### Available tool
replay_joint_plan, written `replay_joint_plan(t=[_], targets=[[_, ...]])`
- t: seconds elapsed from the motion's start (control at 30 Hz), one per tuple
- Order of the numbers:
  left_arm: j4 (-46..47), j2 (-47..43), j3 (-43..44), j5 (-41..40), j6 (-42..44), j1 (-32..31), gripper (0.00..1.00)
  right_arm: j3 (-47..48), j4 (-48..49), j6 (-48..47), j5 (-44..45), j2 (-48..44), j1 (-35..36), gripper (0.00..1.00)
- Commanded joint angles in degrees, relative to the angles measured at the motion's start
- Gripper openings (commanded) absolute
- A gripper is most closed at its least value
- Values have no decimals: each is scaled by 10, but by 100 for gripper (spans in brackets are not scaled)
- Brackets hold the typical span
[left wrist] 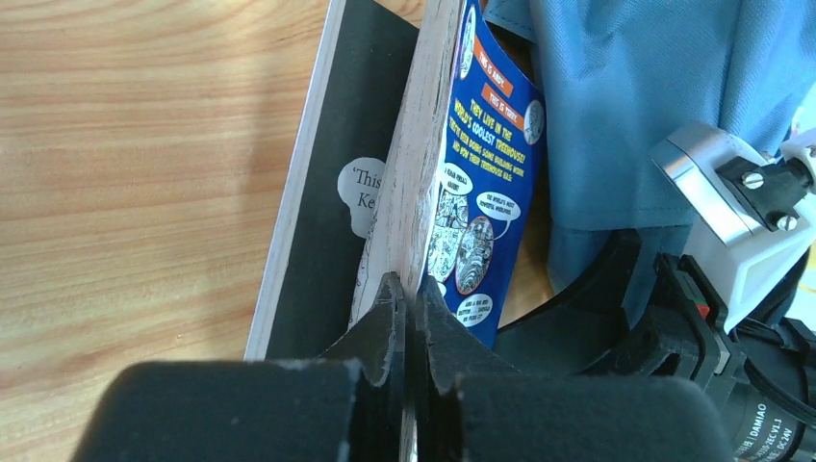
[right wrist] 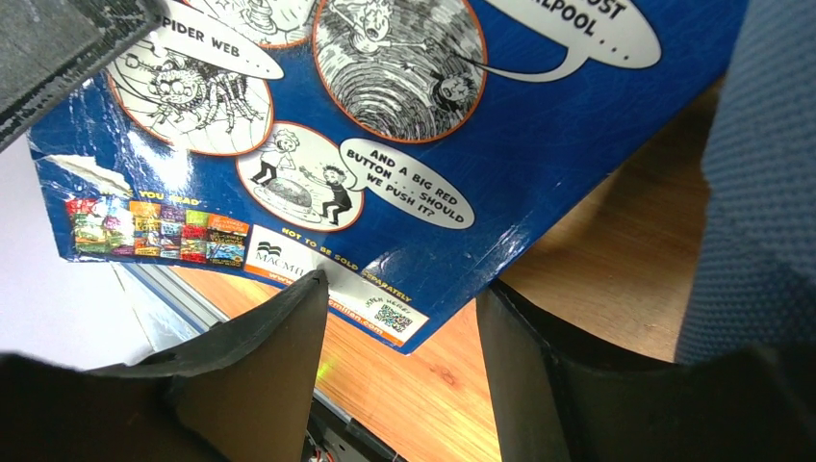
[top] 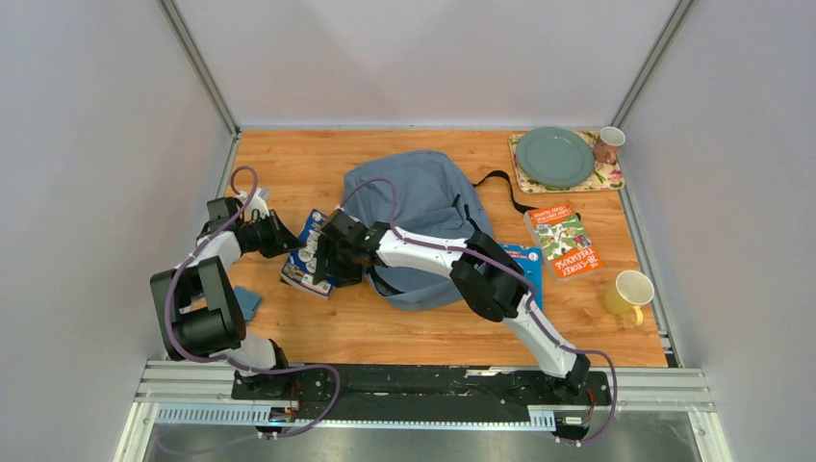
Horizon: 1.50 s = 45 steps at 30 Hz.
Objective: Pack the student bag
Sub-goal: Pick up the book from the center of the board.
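Top view: the student bag [top: 423, 197] lies slumped mid-table [top: 308, 159], with its near-left edge beside both my grippers. The blue book [top: 310, 252] sits just left of the bag, between my left gripper [top: 287, 241] and right gripper [top: 332, 262]. I cannot read finger state from up here.

Left wrist view: my left fingers are pinched tight on the blue book's page edge. The book is tilted, cover toward the bag fabric. A black page shows where the book is partly open; I cannot pick it out from above.

Right wrist view: my right fingers are spread wide. The back-cover corner sits over the gap, ungripped.
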Motion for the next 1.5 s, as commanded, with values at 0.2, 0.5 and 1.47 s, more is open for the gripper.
replay_joint_plan(t=[0.2,0.5,1.47], targets=[[-39,-152,-51,-141,-68,-25,0,-62,81,-51,-1,-108,0,66],[-95,-259,95,-140,-111,-23,0,-195,97,-83,53,-307,-3,68],[452,-330,5,184,-516,-202,0,-530,254,-67,110,-709,-72,89]])
